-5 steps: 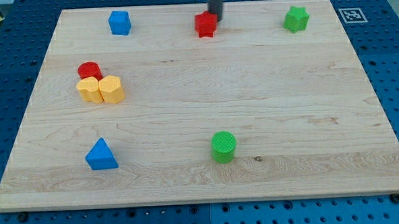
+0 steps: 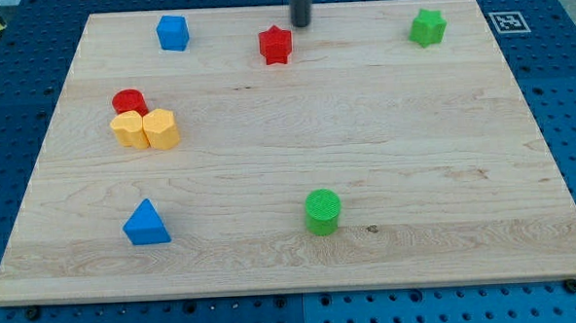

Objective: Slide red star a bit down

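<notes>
The red star (image 2: 276,44) lies on the wooden board (image 2: 302,268) near the view's top, a little left of centre. My tip (image 2: 301,24) is just above and to the right of the star, with a small gap between them. The rod rises out of the view's top edge.
A blue block (image 2: 172,32) sits at the top left and a green star-like block (image 2: 427,27) at the top right. A red cylinder (image 2: 128,101) touches two yellow blocks (image 2: 146,129) at the left. A blue triangle (image 2: 146,223) and a green cylinder (image 2: 322,211) lie near the bottom.
The red star has moved to the left and a bit down. My tip has shifted slightly left and now stands apart from the star.
</notes>
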